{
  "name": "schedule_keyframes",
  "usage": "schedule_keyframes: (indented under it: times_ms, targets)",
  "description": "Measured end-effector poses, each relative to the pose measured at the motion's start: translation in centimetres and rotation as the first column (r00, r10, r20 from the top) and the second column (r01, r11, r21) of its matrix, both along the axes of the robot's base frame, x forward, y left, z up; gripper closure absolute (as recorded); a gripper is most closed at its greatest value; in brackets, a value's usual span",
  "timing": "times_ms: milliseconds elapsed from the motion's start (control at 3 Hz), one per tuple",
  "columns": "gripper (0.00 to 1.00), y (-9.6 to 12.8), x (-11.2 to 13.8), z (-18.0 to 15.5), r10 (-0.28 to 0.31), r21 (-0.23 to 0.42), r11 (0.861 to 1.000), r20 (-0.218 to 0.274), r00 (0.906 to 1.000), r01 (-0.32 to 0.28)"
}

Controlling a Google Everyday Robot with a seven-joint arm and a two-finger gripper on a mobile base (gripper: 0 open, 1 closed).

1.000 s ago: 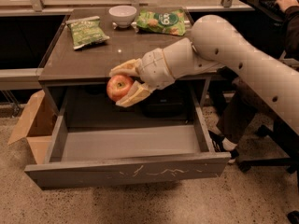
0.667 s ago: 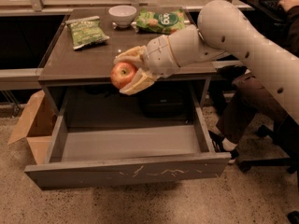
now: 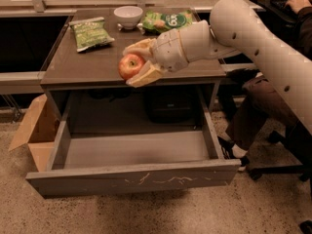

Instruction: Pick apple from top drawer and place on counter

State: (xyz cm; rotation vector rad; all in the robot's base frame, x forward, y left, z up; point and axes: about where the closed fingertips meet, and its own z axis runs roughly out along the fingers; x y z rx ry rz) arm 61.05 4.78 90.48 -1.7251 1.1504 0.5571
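The small round red apple (image 3: 129,65) with yellowish patches is gripped by the gripper (image 3: 130,67), whose two pale fingers (image 3: 146,75) are closed onto it, one above and one below. It is seen over the front part of the counter (image 3: 92,65), a square brown-grey glossy tabletop, close to the front edge. Whether it touches the surface cannot be told.

At the far left, a brown cardboard box (image 3: 34,130) with an open flap is seen on the speckled floor, just beside the table. On the back left of the tabletop a green snack bag (image 3: 90,33) is laid flat. Below the tabletop, the wide shallow grey top drawer (image 3: 131,179) is pulled fully out, and pale scratches are seen on its flat front panel. A small white bowl (image 3: 128,16) is placed at the back edge, and a second green bag (image 3: 165,21) is laid just to its right. The thick off-white robot arm (image 3: 243,28) is extended from the right across the table's right side. At the far right, a seated person (image 3: 273,96) is partly seen.
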Motion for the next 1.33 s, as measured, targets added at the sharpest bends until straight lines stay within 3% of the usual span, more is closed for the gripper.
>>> schedule_keyframes:
  times_ms: [667,1000,1333]
  targets:
    - [1.0,-1.6,7.6,1.9,-0.063,0.123,0.99,-0.045,0.997,0.068]
    - [1.0,-2.3,11.3,1.7,-0.122,0.18,0.974,-0.09,0.9885,0.136]
    - [1.0,-2.9,13.9,1.3,-0.204,0.209,0.951,-0.135,0.9696,0.229]
